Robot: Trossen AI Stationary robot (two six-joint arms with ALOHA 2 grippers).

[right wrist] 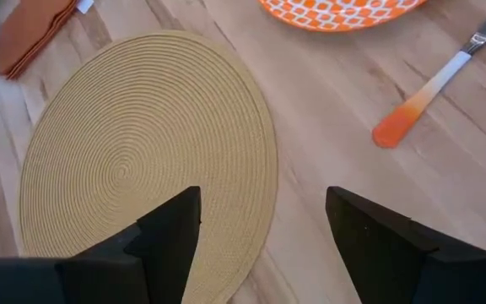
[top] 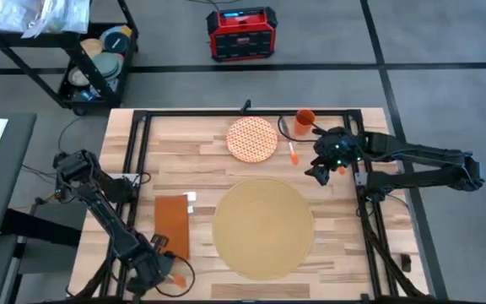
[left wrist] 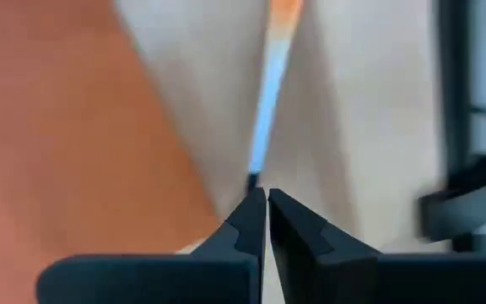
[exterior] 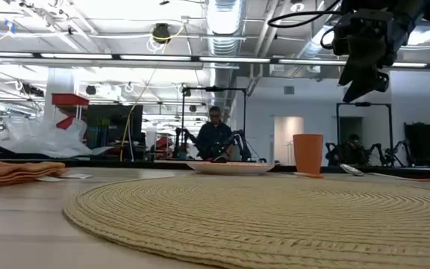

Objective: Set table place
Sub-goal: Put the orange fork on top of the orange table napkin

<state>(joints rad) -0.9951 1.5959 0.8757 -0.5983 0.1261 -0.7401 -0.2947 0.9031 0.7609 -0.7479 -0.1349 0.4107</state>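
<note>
- The left gripper (top: 160, 274) sits low at the near left corner of the light wooden plank table (top: 175, 156) with the black metal frame. In the left wrist view its dark fingers (left wrist: 247, 224) are shut, holding nothing, above a thin utensil with an orange-and-white handle (left wrist: 268, 93), which lies on the wood.
- Just beside that gripper lies the rust-orange rectangular cloth napkin (top: 172, 224), flat on the table, with a small white tag at its far corner.
- The large round tan woven placemat (top: 264, 226) lies flat at the near middle of the table, close to the napkin but apart from it.
- Beyond the placemat rests the orange-and-white patterned round plate (top: 252, 138), not touching it.
- Right of the plate lie an orange-handled metal utensil (top: 293, 152) and, farther back, an orange cup (top: 305, 118).
- The right gripper (top: 321, 173) hangs above the table near the placemat's far right edge, jaws spread wide and holding nothing.
</note>
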